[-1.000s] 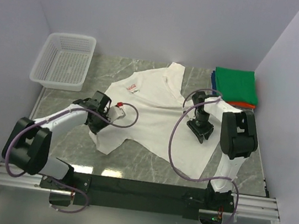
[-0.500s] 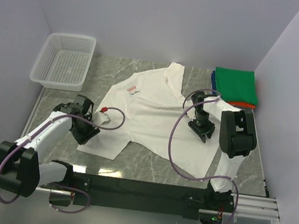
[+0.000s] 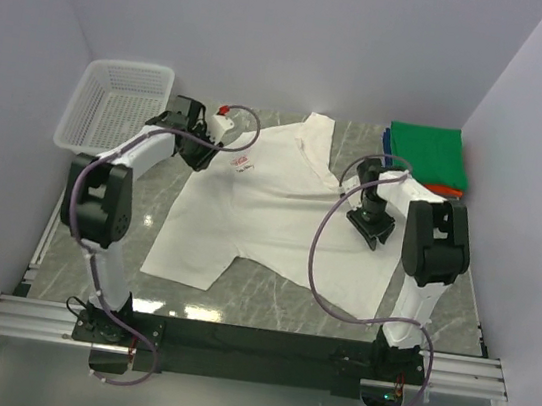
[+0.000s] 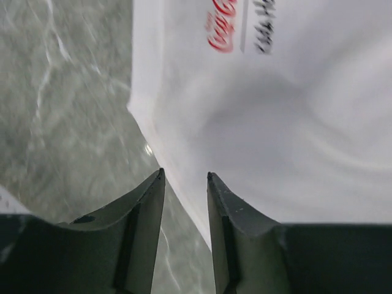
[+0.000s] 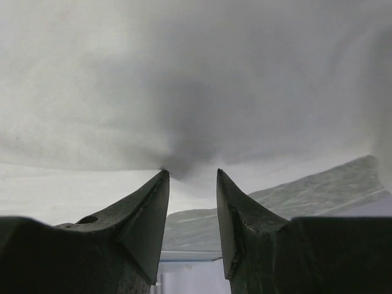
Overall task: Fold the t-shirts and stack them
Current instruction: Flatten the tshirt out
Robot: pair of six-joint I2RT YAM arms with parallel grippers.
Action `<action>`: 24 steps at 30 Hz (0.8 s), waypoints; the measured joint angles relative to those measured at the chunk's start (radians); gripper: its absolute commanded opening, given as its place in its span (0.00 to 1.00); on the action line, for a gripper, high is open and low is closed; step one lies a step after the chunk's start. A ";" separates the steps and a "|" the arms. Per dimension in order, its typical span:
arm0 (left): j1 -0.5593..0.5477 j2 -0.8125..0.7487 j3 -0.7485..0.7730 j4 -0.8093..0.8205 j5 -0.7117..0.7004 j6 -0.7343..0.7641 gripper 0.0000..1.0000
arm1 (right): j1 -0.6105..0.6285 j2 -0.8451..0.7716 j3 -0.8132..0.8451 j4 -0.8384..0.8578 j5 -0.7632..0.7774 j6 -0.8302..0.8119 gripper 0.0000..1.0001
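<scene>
White cloth tee, softly rumpled

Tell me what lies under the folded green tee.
Under the green tee, a blue tee peeks out at its left edge and an orange tee at its near edge. The green tee covers the rest of both.

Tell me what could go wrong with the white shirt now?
The left gripper hovers right over the edge of the white shirt, so it might pinch only a sliver that slips out. Wrinkles gather at the right gripper, so tugging from there could bunch the cloth up instead of flattening it for folding.
</scene>
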State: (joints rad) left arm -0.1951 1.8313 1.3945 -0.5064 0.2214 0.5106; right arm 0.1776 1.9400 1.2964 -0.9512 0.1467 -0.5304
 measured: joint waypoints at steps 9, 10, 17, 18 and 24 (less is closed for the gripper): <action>-0.016 0.193 0.063 0.092 -0.045 0.002 0.27 | -0.086 -0.012 0.015 0.019 0.007 0.012 0.42; -0.016 0.183 0.030 0.105 -0.054 0.009 0.27 | -0.090 -0.006 0.018 0.019 0.011 0.012 0.42; -0.018 -0.052 -0.324 0.158 -0.131 0.071 0.24 | -0.098 0.064 0.080 0.012 0.036 0.012 0.41; -0.018 -0.086 -0.366 0.152 -0.138 0.072 0.24 | -0.097 0.068 0.091 0.012 0.036 0.012 0.41; -0.021 -0.371 -0.617 -0.024 -0.138 0.071 0.25 | -0.073 0.082 0.132 0.022 0.036 0.005 0.41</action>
State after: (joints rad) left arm -0.2157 1.4601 0.7776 -0.5308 0.0834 0.5816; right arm 0.1047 2.0224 1.4288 -0.9295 0.1829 -0.5259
